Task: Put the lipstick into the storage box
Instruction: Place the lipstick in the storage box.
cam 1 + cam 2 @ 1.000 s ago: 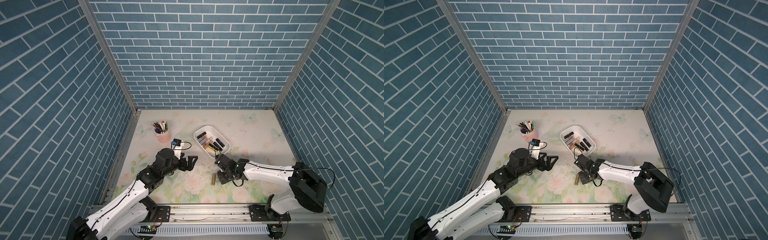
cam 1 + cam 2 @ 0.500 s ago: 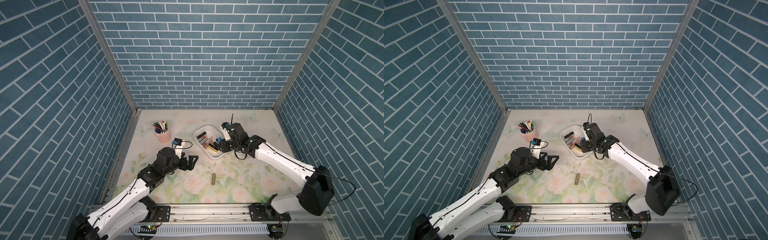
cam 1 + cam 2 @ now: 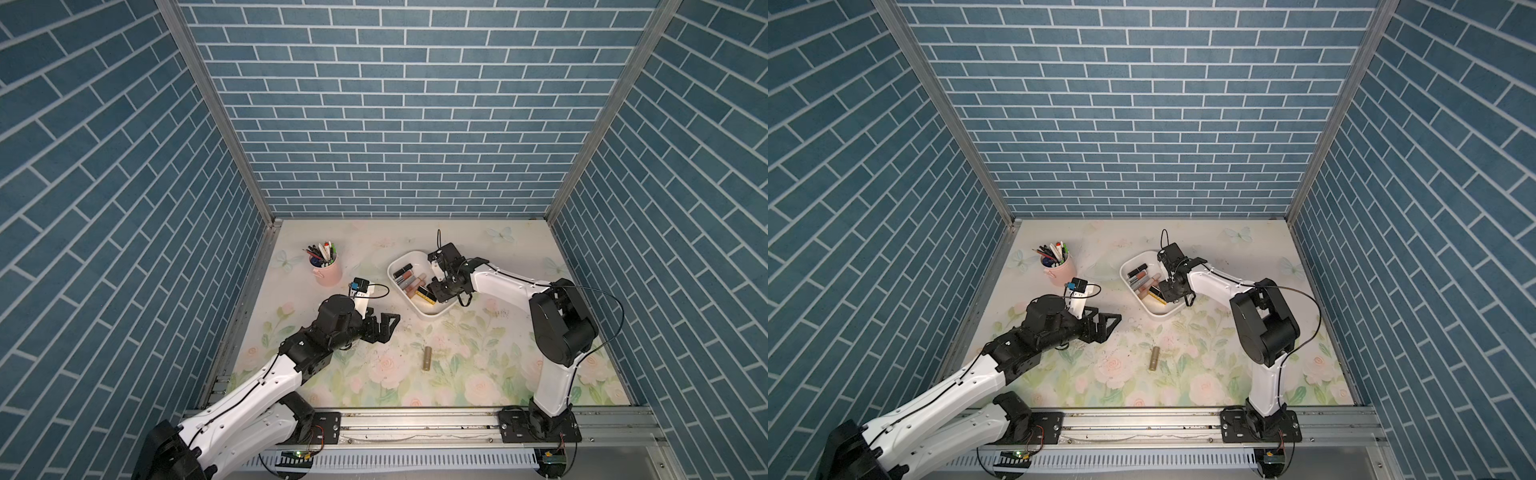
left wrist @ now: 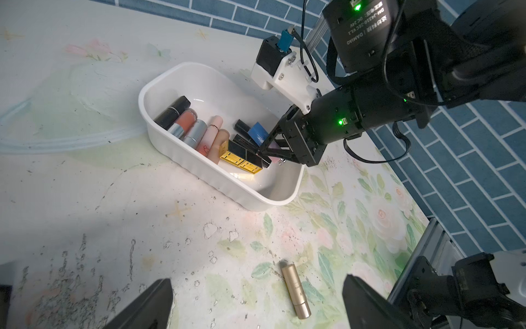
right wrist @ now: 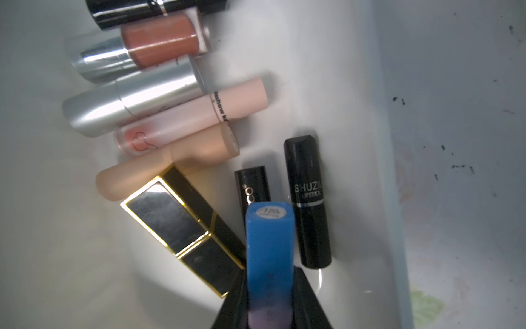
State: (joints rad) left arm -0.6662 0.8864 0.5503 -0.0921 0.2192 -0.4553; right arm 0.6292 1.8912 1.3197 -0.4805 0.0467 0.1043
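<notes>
Right gripper (image 4: pixel 264 153) swung from the front of the bench over to the storage box (image 4: pixel 227 186), jaws pinching a blue lipstick (image 5: pixel 269 250) low inside it, not released yet. Left gripper (image 3: pixel 388 328) jaws spread, idle. One gold lipstick (image 4: pixel 296 290) is left out on the bench.

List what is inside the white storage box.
The storage box holds at least eight lipsticks lying flat, among them a gold-edged black one. The right gripper holds a blue lipstick over them, hiding part of a black tube and the floor beneath.
</notes>
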